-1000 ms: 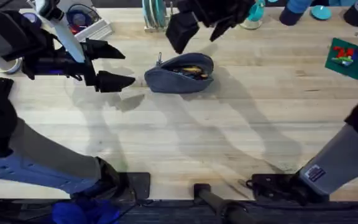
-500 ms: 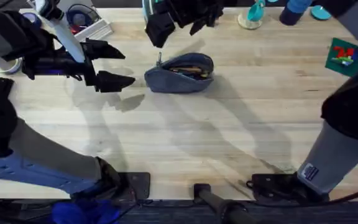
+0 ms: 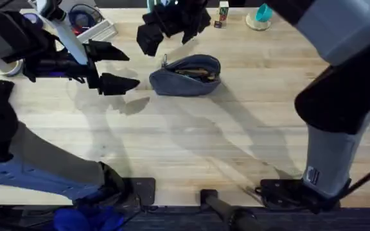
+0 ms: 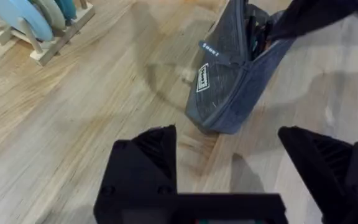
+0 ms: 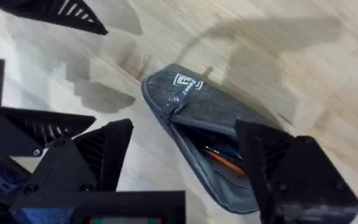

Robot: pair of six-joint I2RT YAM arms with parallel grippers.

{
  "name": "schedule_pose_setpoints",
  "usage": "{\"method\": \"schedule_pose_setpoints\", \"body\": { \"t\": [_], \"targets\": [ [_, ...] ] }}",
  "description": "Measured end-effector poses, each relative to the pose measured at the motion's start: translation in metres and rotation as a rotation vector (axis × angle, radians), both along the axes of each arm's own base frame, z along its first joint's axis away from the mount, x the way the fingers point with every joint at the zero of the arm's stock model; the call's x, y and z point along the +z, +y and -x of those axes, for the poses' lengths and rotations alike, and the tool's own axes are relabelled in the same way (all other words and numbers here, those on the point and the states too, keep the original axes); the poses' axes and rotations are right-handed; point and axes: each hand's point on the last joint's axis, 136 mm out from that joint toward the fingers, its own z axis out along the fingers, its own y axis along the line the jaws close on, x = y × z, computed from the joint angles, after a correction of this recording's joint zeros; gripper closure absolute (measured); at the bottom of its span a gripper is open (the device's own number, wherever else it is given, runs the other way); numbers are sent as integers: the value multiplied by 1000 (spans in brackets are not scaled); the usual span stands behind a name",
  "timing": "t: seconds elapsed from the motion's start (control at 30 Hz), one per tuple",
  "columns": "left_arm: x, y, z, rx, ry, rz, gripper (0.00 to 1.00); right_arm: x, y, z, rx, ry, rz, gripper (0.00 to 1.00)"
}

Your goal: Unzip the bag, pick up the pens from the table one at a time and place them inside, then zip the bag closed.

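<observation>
- The left gripper (image 3: 126, 67) hangs over the left part of the table (image 3: 191, 147), its two black wedge-shaped fingers spread wide apart with nothing between them, just to the left of the bag.
- The bag (image 3: 186, 75) lies on its side near the far middle of the table: a long oval pouch of blue-grey woven cloth, soft and slumped, with a small white label sewn near one end.
- Its zipper is already undone; the mouth gapes, and inside sit the pens (image 5: 225, 159), dark sticks with a flash of orange among them. How many, I cannot tell.
- No pen lies loose on the bare boards that I can see, so my guess is the loading is finished and only the zipping shut is left.
- The right gripper (image 3: 166, 25) hovers just beyond the bag's left end, where the small zipper pull (image 3: 164, 61) sticks up; its black fingers stand apart and hold nothing.
- The table is pale joined planks with clear grain, smooth and hard, so the limp bag may slide when the pull is dragged.
</observation>
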Motion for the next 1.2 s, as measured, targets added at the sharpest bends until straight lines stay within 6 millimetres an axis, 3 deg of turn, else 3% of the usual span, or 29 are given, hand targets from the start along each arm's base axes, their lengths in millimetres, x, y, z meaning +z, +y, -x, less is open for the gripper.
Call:
{"method": "schedule_pose_setpoints", "body": {
  "t": [0.87,1.1,1.2],
  "targets": [
    [0,0,1,0,6,3,8,-36,13,5,-100,101,22,11],
    [0,-1,1,0,7,3,6,-60,13,5,-111,141,56,37],
    [0,-1,1,0,7,3,7,-62,13,5,-119,146,57,48]
  ]
}}
